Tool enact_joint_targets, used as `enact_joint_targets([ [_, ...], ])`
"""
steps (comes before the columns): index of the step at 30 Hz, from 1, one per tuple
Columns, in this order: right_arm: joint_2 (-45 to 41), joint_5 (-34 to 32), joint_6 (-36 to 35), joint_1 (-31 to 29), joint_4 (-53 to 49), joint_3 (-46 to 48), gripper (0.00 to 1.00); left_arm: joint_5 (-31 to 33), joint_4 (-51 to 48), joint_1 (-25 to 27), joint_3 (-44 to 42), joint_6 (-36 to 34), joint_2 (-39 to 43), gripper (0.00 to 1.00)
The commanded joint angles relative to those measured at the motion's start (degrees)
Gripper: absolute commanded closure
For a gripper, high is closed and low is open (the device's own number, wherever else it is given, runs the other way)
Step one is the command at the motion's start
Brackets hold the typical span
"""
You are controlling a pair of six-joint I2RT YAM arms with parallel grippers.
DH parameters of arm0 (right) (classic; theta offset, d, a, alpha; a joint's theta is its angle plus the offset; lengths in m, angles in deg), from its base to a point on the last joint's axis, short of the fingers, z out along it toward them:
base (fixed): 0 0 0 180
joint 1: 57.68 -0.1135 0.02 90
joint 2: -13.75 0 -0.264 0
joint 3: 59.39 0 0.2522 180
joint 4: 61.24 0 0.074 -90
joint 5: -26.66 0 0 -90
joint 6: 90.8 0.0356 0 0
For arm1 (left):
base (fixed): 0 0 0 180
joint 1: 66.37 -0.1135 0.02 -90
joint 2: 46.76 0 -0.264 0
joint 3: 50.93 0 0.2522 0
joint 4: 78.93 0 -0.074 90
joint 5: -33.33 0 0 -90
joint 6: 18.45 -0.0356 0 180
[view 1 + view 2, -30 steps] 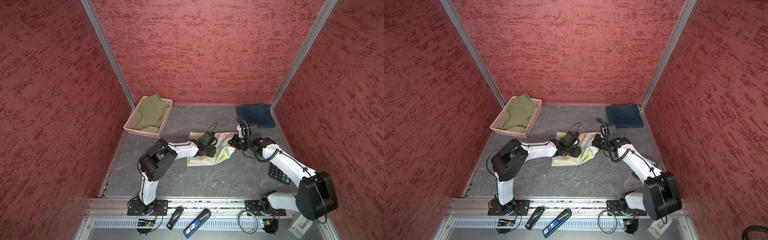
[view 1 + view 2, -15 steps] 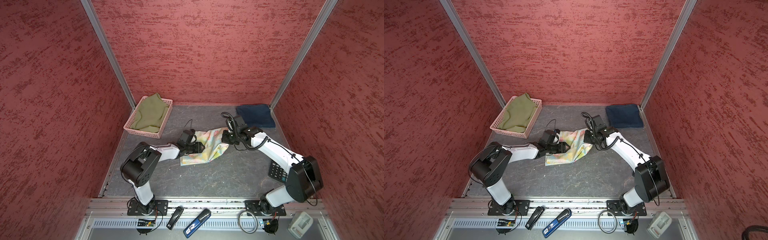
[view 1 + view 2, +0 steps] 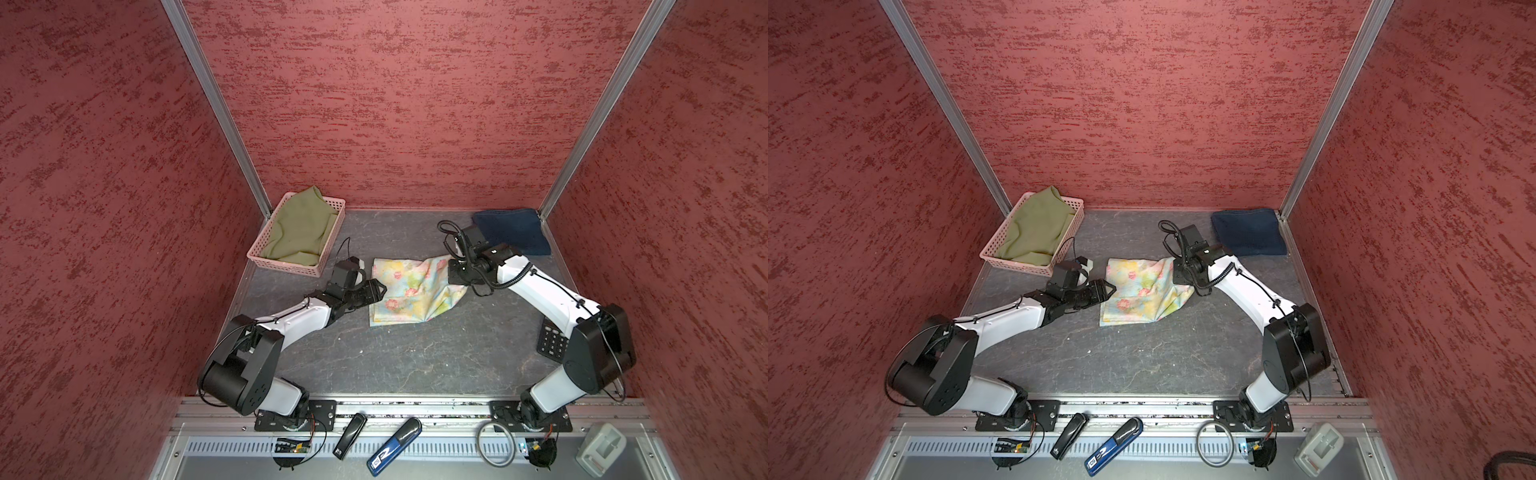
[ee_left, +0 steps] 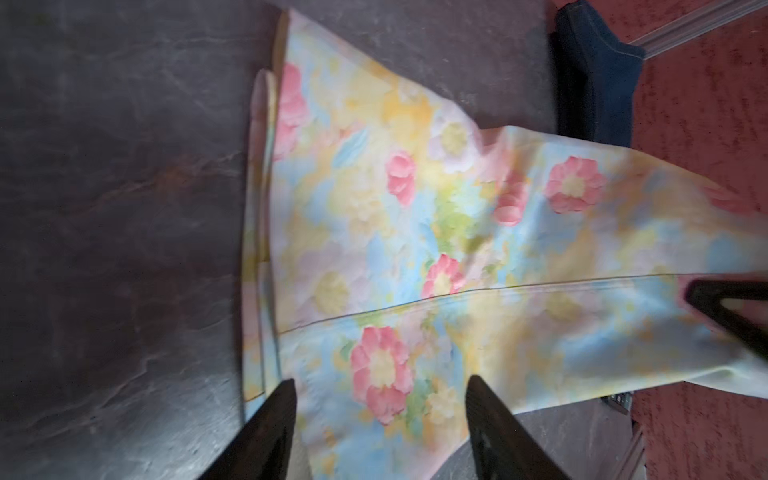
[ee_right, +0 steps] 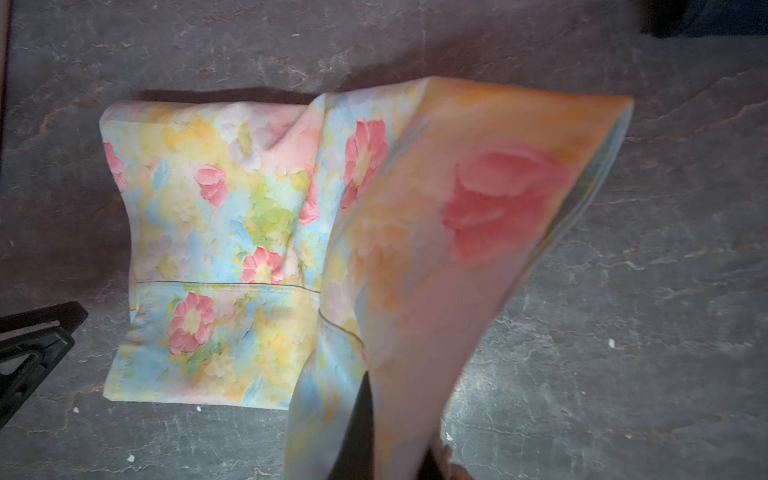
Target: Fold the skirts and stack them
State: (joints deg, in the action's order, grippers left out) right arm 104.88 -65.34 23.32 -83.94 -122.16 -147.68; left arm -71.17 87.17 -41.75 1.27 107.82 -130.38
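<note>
Veined grey tabletop (image 3: 415, 365); soft floral skirt (image 3: 411, 291), right hand (image 3: 453, 273) clamped on raised corner; left hand (image 3: 379, 289) apart.

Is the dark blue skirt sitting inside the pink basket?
No, the dark blue skirt lies near the back right corner, while the pink basket holds the olive green skirt.

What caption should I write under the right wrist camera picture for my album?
Right claw holds up one side of the pastel flowered cloth skirt above the dark grey table.

No legible text, label, brand or number anywhere.
</note>
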Motion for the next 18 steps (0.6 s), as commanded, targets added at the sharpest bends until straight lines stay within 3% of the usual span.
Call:
enact_joint_targets([
  [1, -2.2, -3.8, -2.4, 0.0, -2.8, -2.3, 1.0, 3.1, -1.6, -0.2, -0.9, 0.7, -1.9, 0.41],
  [10, -1.8, -2.1, -6.8, 0.0, -4.2, -5.0, 1.0, -2.7, 6.3, -1.4, 0.1, 2.9, -12.6, 0.78],
  [18, 4.3, 0.0, -8.4, -1.9, -8.7, -14.7, 1.0, -4.0, 11.0, 1.8, 2.4, 4.4, -19.4, 0.91],
])
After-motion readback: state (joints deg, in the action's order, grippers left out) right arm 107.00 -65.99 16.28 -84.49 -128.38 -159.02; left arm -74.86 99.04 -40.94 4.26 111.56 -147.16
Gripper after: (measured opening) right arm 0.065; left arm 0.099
